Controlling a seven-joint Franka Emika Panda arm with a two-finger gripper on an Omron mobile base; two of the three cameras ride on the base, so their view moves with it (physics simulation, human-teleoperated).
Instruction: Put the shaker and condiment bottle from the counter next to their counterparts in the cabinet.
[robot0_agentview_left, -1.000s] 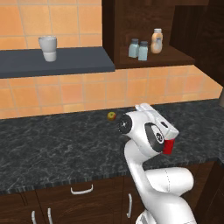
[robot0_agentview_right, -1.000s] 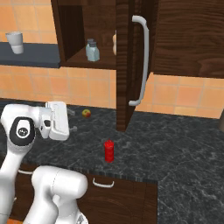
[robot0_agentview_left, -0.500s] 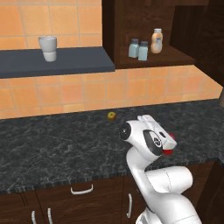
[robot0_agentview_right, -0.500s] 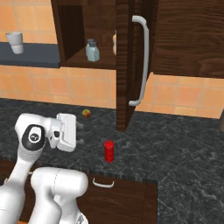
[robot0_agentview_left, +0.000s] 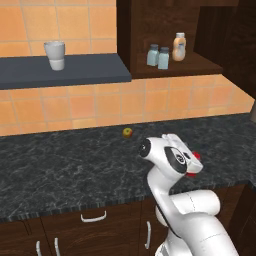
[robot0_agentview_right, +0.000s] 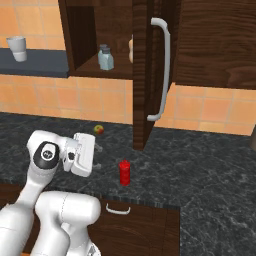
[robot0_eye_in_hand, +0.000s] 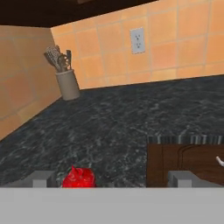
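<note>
You've got a glossy white, chunky rounded arm (robot0_agentview_left: 185, 210) here, dark grey discs capping its joints, plus a boxy white hand (robot0_agentview_right: 82, 155).

red condiment bottle (robot0_agentview_right: 124, 172), black veined counter (robot0_agentview_right: 210, 175)

White arm folded low — two-finger gripper (robot0_agentview_right: 98, 156) pointing toward three o'clock in the right base view, jaws spread wide.
</note>
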